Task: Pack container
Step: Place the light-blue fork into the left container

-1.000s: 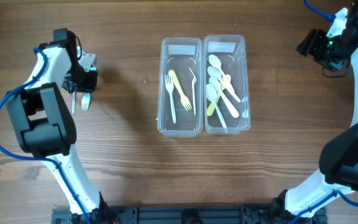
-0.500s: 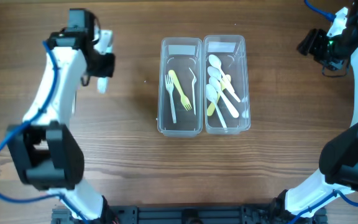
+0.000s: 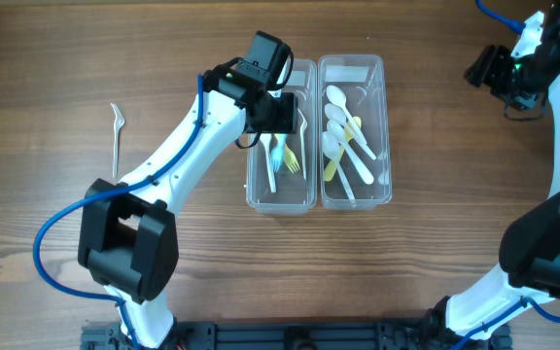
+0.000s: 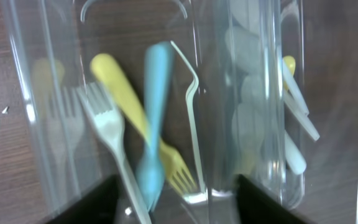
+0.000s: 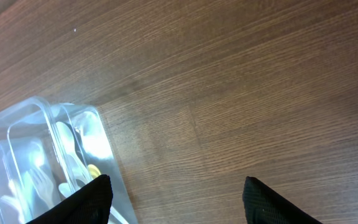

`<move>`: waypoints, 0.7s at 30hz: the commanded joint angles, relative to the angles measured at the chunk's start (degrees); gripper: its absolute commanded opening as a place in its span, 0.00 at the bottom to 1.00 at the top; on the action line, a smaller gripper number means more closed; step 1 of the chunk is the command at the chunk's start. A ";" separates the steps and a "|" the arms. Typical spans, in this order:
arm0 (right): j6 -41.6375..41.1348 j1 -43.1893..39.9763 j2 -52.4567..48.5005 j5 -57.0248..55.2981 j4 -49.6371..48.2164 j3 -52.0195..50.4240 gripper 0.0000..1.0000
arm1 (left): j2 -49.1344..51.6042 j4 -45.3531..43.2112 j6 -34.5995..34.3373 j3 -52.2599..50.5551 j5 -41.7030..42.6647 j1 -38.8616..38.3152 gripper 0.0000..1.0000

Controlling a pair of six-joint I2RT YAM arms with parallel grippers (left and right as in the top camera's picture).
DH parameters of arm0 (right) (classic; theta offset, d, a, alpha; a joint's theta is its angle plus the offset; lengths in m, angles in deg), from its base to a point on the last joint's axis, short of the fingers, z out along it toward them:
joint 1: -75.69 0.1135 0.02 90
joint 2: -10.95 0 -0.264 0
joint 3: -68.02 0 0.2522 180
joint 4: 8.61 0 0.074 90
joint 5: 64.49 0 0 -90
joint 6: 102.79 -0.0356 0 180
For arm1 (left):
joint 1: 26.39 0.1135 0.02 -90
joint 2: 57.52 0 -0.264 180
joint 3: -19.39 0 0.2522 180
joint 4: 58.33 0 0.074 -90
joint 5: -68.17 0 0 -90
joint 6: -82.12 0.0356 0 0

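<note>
Two clear plastic containers stand side by side mid-table. The left container [image 3: 282, 202] holds a yellow fork [image 4: 126, 99], clear forks [image 4: 107, 134] and a blue fork [image 4: 154, 124] lying across them. My left gripper [image 3: 275, 112] hovers just over this container, open, with the blue fork loose below its dark fingertips [image 4: 86, 205]. The right container [image 3: 387, 146] holds several white and yellow spoons [image 3: 343, 136]. My right gripper [image 3: 499, 73] is far off at the table's back right, open and empty [image 5: 179, 205].
One clear fork [image 3: 115, 131] lies on the wooden table far left. The right wrist view shows bare wood and a corner of the right container [image 5: 48, 162].
My left arm swung right from the table's left side to above the left container. Its jaws opened and the blue fork now lies in that container. The right arm stayed still.
</note>
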 commanded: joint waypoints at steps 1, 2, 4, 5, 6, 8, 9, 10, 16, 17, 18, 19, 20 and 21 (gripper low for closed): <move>-0.79 0.33 0.44 -0.74 -0.15 0.44 0.67 | -2.64 -0.09 -0.26 4.81 1.05 1.46 0.75; -0.79 0.33 0.44 -0.74 -0.15 0.44 0.67 | -3.67 0.50 -0.28 6.73 0.50 2.71 0.76; -0.79 0.33 0.44 -0.74 -0.15 0.46 0.67 | -6.69 3.39 1.57 10.58 -3.56 7.02 0.80; -0.79 0.33 0.44 -0.74 -0.15 0.44 0.67 | -8.48 5.35 5.90 10.84 -6.75 10.54 0.78; -0.81 0.33 0.46 -0.74 -0.17 0.44 0.68 | -9.16 8.66 9.46 10.84 -10.69 14.95 0.80; -0.83 0.33 0.44 -0.68 -0.13 0.44 0.68 | -8.41 13.68 17.53 10.69 -11.21 22.71 0.87; -0.83 0.33 0.44 -0.02 -0.24 0.44 0.69 | -6.95 16.15 24.87 10.01 -9.20 28.79 0.87; -0.85 0.33 0.44 0.04 -0.37 0.44 0.70 | -6.25 16.96 27.87 9.68 -8.02 31.56 0.87; -0.59 0.33 0.44 0.09 0.09 0.44 0.70 | 4.83 16.94 41.97 5.05 -5.40 47.23 0.72; -0.63 0.33 0.44 0.11 0.07 0.44 0.70 | 6.45 16.92 41.94 4.94 -5.33 47.74 0.68; -0.61 0.33 0.44 0.11 0.02 0.44 0.70 | 8.33 16.87 42.03 4.81 -5.38 47.76 0.67; -0.59 0.33 0.44 0.11 0.00 0.44 0.70 | 9.60 16.81 43.04 4.81 -5.38 47.74 0.66; -0.61 0.33 0.44 0.09 0.04 0.44 0.70 | 10.93 16.63 43.30 4.81 -5.38 47.65 0.66; -0.59 0.33 0.44 0.09 0.09 0.44 0.70 | 12.33 16.22 43.54 4.81 -5.51 47.65 0.68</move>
